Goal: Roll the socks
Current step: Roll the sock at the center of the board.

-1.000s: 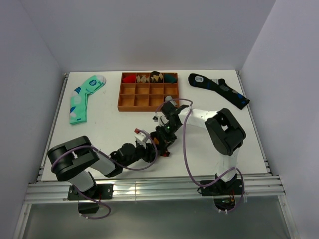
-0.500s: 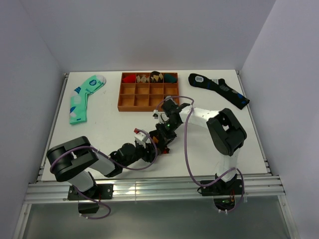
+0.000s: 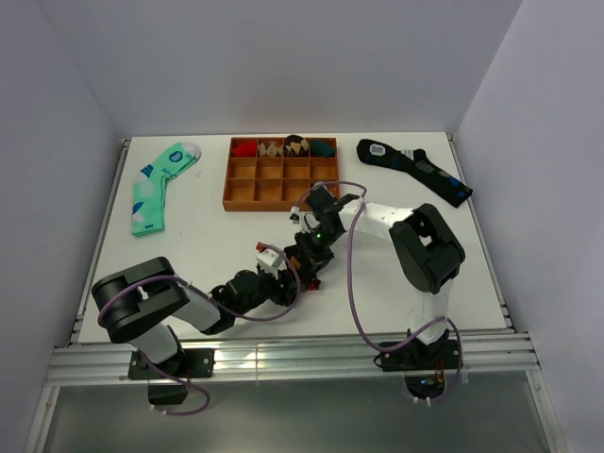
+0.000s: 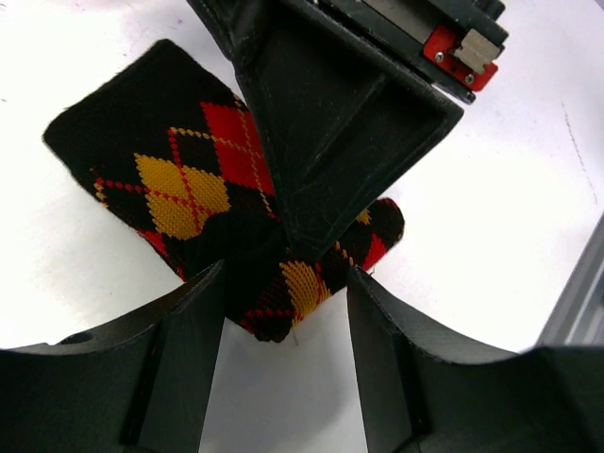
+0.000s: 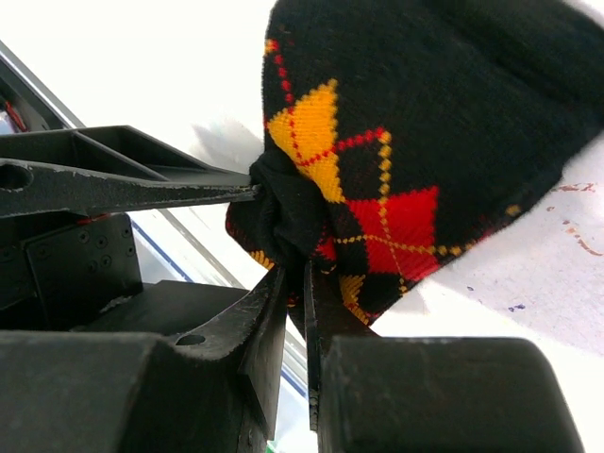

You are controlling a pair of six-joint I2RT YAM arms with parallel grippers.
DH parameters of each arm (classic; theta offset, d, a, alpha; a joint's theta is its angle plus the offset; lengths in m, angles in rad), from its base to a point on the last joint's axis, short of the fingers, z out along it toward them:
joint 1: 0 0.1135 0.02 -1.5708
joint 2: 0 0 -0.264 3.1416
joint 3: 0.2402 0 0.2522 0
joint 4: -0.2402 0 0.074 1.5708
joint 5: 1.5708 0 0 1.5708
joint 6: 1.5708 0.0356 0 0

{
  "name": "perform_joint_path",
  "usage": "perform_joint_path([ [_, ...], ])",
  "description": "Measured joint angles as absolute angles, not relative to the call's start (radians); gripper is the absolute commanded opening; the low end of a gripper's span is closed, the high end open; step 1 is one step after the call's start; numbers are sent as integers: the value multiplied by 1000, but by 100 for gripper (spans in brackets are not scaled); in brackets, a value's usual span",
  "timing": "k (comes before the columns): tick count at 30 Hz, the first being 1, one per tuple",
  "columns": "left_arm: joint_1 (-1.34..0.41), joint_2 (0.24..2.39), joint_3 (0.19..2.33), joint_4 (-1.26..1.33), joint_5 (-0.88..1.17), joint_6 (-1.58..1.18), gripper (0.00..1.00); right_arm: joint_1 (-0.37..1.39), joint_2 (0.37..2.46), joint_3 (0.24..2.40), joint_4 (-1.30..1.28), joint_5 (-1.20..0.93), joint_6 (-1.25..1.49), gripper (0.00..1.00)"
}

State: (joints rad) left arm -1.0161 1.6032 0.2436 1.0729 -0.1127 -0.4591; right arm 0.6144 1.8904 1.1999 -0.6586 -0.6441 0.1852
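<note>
Socks [image 4: 189,179]: black argyle with red and orange diamonds, lying on the counter [image 3: 217,236] near its middle, on the arm-base side of the wooden tray [image 3: 281,207], under both wrists. One end bunched and turned over into a short fold. Rest of the length flat and unrolled on the counter.

Progress: judged early.
- Done: first turn of the roll started at one end.
- Left to do: wind the flat length onto the fold, tighten, release as a compact bundle.
- Reference: top row of the tray holding rolled bundles.

Right claw [image 5: 294,274]: narrow, nearly closed, pinching the dark bunched fabric at the fold. Seen from the left wrist as a black wedge bearing down on the middle of the fabric.

Left claw [image 4: 283,283]: about half open, straddling the folded end. One finger [image 4: 203,311] touching the fabric edge, the other just beside it. No firm clamp visible; contact on the second side not determinable.

Surroundings: mint green sock [image 3: 156,189] at far left, navy sock [image 3: 415,168] at far right, both well apart from the claws
</note>
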Motion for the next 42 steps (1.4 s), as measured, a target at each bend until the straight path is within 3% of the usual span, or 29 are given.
perform_joint_path([
  [42,-1101,1700,384,979,-324,-419,57,536,1929,1245,-673,-638,205,17],
])
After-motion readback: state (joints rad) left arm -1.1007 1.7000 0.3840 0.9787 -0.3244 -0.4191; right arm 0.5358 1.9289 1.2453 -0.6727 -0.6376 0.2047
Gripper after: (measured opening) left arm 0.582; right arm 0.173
